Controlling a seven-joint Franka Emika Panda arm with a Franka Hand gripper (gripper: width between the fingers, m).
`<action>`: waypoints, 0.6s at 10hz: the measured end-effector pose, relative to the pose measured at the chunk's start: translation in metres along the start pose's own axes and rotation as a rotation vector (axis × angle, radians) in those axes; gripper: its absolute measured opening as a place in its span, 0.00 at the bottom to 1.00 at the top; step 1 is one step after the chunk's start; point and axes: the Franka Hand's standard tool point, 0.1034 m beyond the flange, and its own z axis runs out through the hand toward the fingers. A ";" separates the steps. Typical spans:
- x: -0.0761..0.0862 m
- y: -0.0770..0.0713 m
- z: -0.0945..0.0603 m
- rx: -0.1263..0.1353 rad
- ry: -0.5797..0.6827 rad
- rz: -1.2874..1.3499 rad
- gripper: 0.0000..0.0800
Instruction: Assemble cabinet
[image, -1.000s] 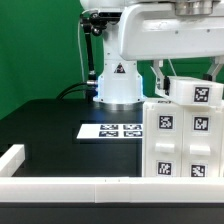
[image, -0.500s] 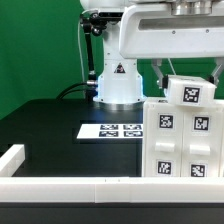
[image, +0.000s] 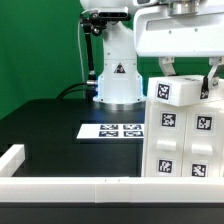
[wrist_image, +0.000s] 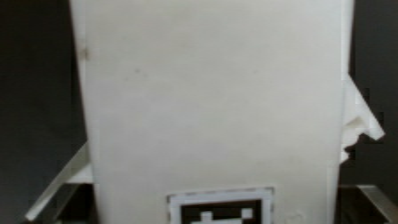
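Gripper: the gripper hangs over the cabinet at the exterior view's right, its jaws pinching the cabinet's top block from 2 sides.
Top block: white, tagged on its front, held a little tilted, at or just above the top edge of the cabinet body; whether it touches cannot be told. In the wrist view the top block fills nearly the whole picture.
Cabinet body: stands on the black tabletop, its tagged front toward the camera, just beside the marker board.
Risk 1: the tilt may make a corner catch on the body's rim, so the block jams instead of seating.
Risk 2: a downward push on a caught block may shove or tip the body, since nothing visibly braces it.
Risk 3: the smooth plastic may slide in the jaws under load and twist further.
Risk 4: the wrist view shows almost nothing of the target, so misalignment is hard to notice.
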 end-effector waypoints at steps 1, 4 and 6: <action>0.000 -0.001 0.000 0.003 -0.001 0.119 0.69; 0.002 -0.001 -0.001 0.015 -0.010 0.383 0.69; 0.007 0.003 0.001 0.033 -0.017 0.592 0.69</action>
